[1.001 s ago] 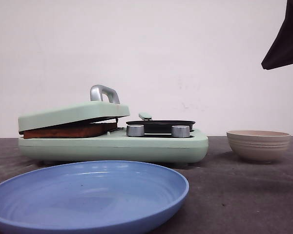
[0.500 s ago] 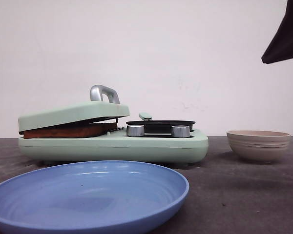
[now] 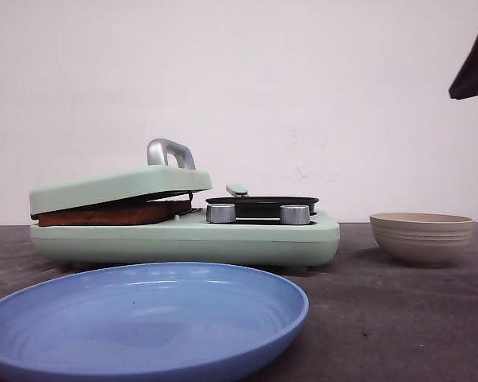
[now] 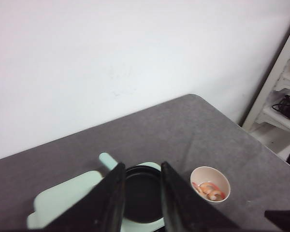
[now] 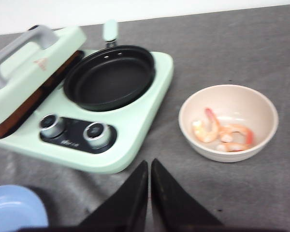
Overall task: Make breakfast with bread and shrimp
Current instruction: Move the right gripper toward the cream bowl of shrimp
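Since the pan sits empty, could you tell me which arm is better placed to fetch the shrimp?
Probably the right: its gripper hangs near the bowl holding the shrimp, while the left gripper sits high above the pan.

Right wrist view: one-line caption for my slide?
Shut right gripper above the table, between the green cooker with its empty black pan and the shrimp bowl.

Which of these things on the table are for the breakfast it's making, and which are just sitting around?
For the job:
- bread, under the lid of the green cooker
- shrimp, in the beige bowl
- black pan on the cooker, empty
- blue plate, empty, probably for serving

Just there:
- white shelf with black cables, off the table
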You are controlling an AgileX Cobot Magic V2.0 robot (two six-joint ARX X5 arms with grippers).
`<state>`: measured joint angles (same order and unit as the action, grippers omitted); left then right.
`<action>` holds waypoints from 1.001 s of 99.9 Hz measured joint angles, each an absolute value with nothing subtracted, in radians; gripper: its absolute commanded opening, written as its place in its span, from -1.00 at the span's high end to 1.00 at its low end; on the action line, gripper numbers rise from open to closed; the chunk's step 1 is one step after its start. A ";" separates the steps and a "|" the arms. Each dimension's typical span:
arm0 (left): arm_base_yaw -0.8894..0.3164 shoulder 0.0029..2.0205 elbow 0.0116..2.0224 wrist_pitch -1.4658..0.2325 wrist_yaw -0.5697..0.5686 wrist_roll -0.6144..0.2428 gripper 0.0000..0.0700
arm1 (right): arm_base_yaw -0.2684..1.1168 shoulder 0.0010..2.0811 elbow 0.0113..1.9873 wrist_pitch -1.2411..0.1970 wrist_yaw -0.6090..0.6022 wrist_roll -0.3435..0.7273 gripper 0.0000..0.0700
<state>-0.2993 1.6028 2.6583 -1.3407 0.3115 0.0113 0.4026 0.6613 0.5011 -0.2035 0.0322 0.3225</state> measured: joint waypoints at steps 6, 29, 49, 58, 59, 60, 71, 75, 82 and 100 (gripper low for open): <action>-0.299 1.581 2.658 -1.359 0.302 0.013 0.80 | 0.383 0.661 0.501 -0.204 0.026 0.322 1.00; -0.299 1.526 2.658 -1.369 0.290 0.017 0.80 | 0.332 0.661 0.501 -0.204 -0.040 0.318 1.00; -0.299 1.544 2.658 -1.207 0.293 0.019 0.80 | 0.327 0.661 0.501 -0.204 -0.074 0.318 1.00; -0.299 1.572 2.658 -1.147 0.294 0.028 0.80 | 0.327 0.661 0.501 -0.206 -0.080 0.318 1.00; -0.299 1.576 2.658 -1.145 0.294 0.030 0.80 | 0.327 0.661 0.501 -0.207 -0.080 0.318 1.00; -0.299 1.580 2.658 -1.143 0.294 0.032 0.80 | 0.327 0.661 0.501 -0.208 -0.080 0.318 1.00; -0.299 1.634 2.658 -1.137 0.299 0.063 0.79 | 0.327 0.661 0.501 -0.224 -0.080 0.317 1.00; -0.299 1.655 2.658 -1.131 0.309 0.074 0.79 | 0.327 0.661 0.501 -0.225 -0.080 0.315 1.00; -0.299 1.685 2.656 -1.124 0.316 0.094 0.79 | 0.327 0.661 0.501 -0.225 -0.080 0.314 1.00; -0.299 1.734 2.654 -1.152 0.348 0.121 0.81 | 0.327 0.661 0.501 -0.223 -0.079 0.308 1.00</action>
